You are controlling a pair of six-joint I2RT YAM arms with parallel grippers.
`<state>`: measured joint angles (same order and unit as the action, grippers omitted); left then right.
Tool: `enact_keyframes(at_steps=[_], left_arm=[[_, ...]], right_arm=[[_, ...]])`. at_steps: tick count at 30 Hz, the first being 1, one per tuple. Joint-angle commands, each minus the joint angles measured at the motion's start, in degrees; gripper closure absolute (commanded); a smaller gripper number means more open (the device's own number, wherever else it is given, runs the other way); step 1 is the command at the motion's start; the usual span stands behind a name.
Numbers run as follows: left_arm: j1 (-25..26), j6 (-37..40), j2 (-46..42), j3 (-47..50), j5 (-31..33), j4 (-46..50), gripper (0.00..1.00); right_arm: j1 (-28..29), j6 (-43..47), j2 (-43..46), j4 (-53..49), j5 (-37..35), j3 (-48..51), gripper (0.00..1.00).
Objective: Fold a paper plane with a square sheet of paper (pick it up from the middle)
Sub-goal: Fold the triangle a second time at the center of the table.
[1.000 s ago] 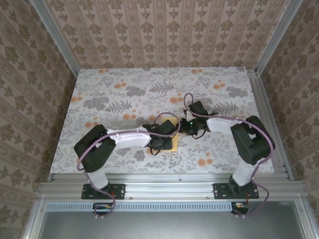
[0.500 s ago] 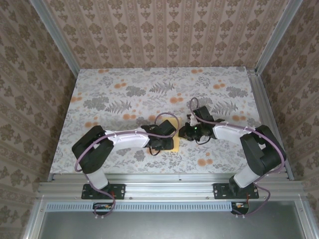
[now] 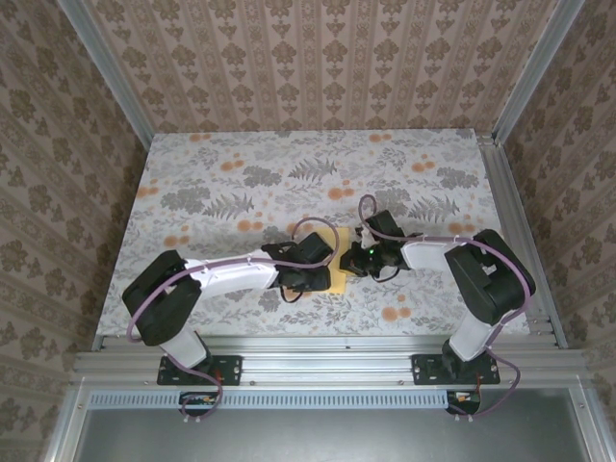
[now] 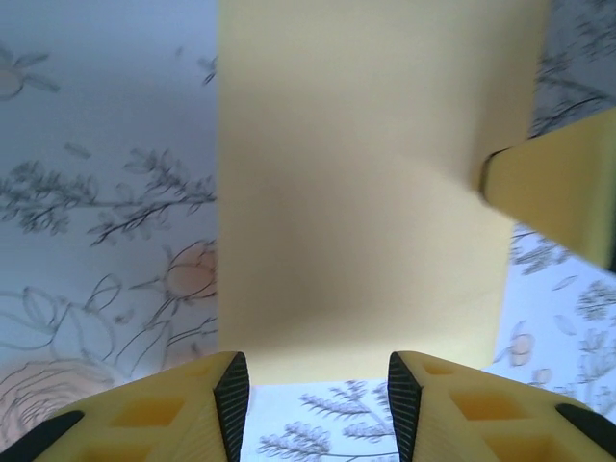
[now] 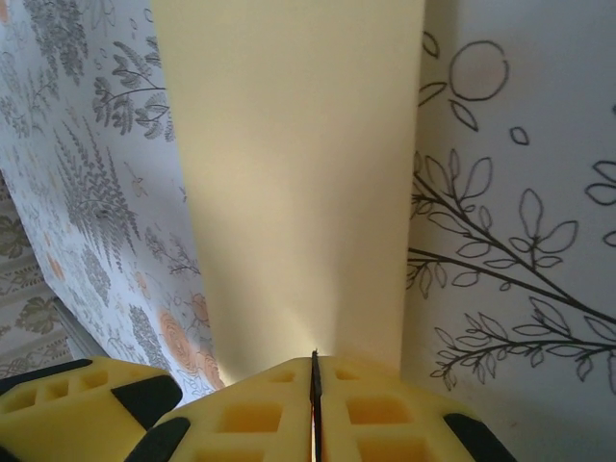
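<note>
Evidently a fold is being set up. The sheet point(image 3: 338, 280) lies on the table point(image 3: 241, 183), near its middle and mostly flat. The right gripper point(image 5: 314, 371) has its fingers pressed together on the sheet's right edge, pinching it so the paper rises slightly into the seam. The left gripper point(image 4: 314, 383) stands spread over the sheet's left edge and, as far as I can tell, grips nothing.

To do this step well, I judge the right gripper should carry its pinched edge across the sheet in a low arc. It should line that edge up with the opposite one before any pressing. The left gripper would serve best lowered onto the sheet as an anchor, so the paper cannot slide. The pull should be gentle, since thin paper tears or creases crookedly when dragged.
</note>
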<state>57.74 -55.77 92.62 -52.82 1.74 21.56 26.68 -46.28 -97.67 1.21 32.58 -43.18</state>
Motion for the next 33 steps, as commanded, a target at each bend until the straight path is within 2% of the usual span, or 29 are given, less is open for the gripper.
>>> enact_keyframes(at_steps=[1, 14, 33], left_arm=[[0.5, -1.7, -0.5, 1.4, 1.6, 2.4, 0.54], [0.9, -1.4, 3.6, 0.0, 1.3, 1.7, 0.54], [0.1, -2.0, 1.4, -0.7, 0.3, -2.5, 0.55]], right_arm=[[0.6, 0.6, -1.4, 0.8, -0.5, 1.1, 0.88], [1.1, 0.9, -2.7, 1.3, -0.8, 1.7, 0.89], [1.3, 1.4, -3.6, 1.8, -0.9, 2.6, 0.89]])
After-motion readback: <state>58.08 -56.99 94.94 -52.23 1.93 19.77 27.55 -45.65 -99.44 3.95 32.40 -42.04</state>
